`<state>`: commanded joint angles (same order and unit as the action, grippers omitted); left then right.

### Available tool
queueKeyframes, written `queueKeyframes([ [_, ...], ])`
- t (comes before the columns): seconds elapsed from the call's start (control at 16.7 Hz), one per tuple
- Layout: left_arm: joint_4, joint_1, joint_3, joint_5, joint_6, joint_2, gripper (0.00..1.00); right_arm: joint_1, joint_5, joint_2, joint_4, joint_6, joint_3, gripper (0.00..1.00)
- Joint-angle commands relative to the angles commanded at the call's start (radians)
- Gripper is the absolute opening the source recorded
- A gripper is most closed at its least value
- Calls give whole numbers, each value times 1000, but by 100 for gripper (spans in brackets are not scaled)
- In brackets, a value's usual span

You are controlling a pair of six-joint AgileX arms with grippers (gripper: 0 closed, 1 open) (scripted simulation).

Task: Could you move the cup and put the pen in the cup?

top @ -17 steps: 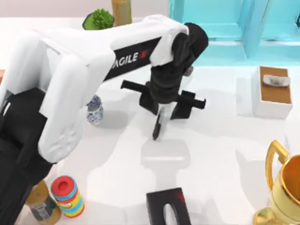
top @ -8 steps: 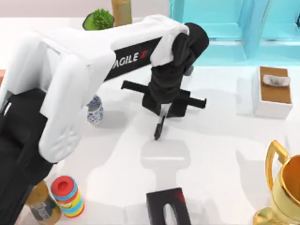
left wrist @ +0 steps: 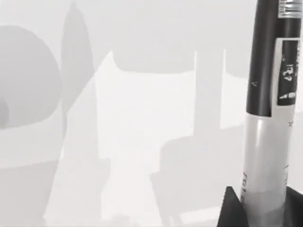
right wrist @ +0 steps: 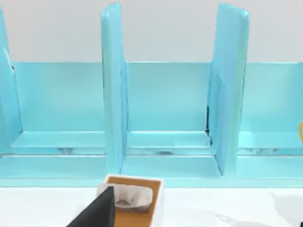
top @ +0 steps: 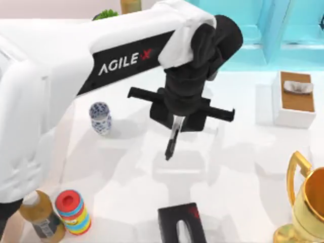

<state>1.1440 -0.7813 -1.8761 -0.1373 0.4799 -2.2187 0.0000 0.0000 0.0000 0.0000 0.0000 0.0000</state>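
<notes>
While the slim black marker pen (top: 172, 142) is clamped upright in the left gripper (top: 177, 119), it is now carried higher above the white table (top: 238, 167) than a second ago, well apart from the small white cup with blue patterning (top: 100, 117) toward the table's left. The lift appears done; carriage over the cup seems next. The right gripper (top: 179, 228) is parked near the front edge, its fingers' state unclear

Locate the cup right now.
In the top view the cup stands upright on the table's left half, apart from the left gripper, which holds the pen.
</notes>
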Motion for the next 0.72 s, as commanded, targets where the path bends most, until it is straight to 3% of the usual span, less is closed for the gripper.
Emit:
queueKeyframes([
  [0.24,45,-46,79,-5,45,117,0,0,0,0,0,0,0,100],
  [0.72,0,-37,100,-14,39,120,0,0,0,0,0,0,0,100],
])
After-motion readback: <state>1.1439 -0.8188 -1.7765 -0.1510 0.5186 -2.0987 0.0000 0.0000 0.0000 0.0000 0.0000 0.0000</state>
